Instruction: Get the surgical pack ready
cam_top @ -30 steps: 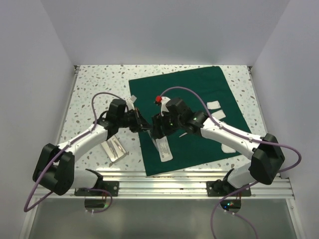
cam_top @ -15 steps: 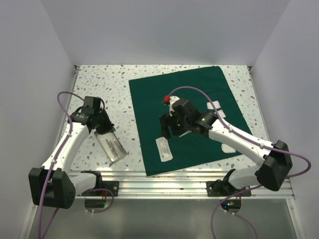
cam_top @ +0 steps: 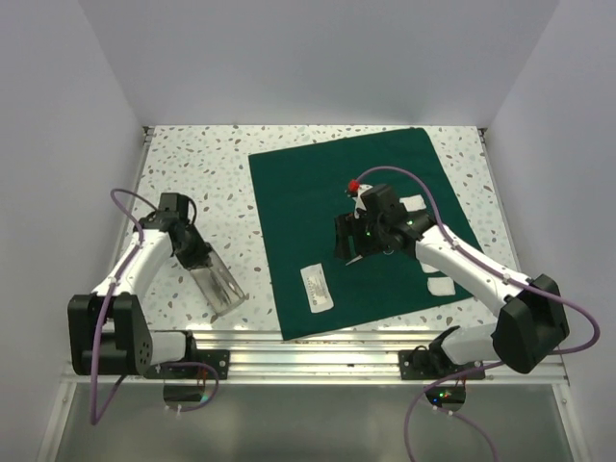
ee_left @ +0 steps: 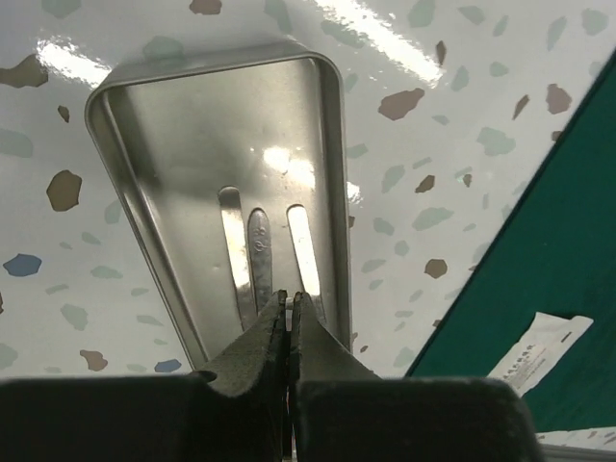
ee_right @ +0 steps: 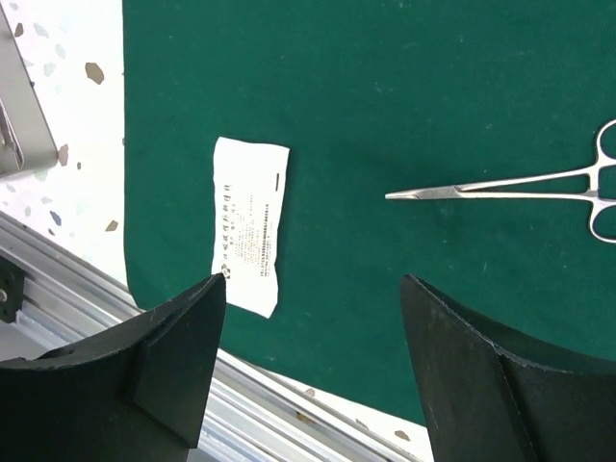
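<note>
left pincer (ee_left: 289, 302): together, above tray (ee_left: 183, 135) left of surgical pack (cam_top: 318, 183) | right pincer (ee_right: 313, 298): apart, over it | tip: spread before gripping tweezers (ee_left: 258, 250)

**Item: work table and what lies directly on it**

Table (cam_top: 192, 164): flat top, white with grey, brown and bluish flecks, glossy enough to show light glare. An aluminium rail (cam_top: 366, 339) runs along its near edge.

Directly on the top, two entries:

1. Surgical pack (cam_top: 308, 192): dark green matte cloth, spread flat as one broad sheet and turned slightly askew. It covers the centre and right, from close to the far edge down to the near rail. A bare strip of top shows on its right.

2. Metal tray (cam_top: 219, 284): silver, oblong, rounded corners, raised rim. It sits at the near left, set obliquely, near the cloth's left edge but apart from it.
</note>
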`<state>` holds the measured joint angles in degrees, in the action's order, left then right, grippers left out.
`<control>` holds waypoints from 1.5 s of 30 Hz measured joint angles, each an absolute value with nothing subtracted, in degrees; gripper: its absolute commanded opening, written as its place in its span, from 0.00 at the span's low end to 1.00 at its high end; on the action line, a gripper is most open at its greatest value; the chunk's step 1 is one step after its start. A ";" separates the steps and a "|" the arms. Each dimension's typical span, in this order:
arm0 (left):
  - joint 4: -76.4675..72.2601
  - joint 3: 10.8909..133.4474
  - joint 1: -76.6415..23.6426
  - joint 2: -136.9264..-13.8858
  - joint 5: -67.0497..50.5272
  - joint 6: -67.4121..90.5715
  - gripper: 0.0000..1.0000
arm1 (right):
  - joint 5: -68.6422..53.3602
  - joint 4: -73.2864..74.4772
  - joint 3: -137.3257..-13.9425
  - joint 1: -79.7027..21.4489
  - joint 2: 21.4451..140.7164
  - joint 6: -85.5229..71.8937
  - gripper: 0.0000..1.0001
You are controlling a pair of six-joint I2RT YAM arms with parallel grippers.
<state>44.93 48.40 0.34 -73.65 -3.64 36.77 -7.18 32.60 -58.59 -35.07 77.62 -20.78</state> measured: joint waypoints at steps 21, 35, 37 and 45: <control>42.24 45.63 1.89 -66.87 -9.67 34.09 0.62 | 2.02 32.75 -59.40 -29.30 90.02 -32.56 0.63; 35.09 45.19 1.85 -59.46 -26.00 29.21 0.60 | 15.77 39.09 -62.50 -29.04 96.49 -58.63 0.52; 34.00 45.15 1.78 -59.81 -27.16 28.88 0.60 | 17.26 41.43 -64.23 -30.81 97.14 -61.76 0.50; 30.50 42.81 1.23 -59.96 -29.30 31.00 0.61 | 18.70 44.88 -70.17 -35.53 102.61 -69.89 0.44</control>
<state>30.50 42.81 1.23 -59.96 -29.30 31.00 18.70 44.88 -70.17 -35.53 102.61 -69.89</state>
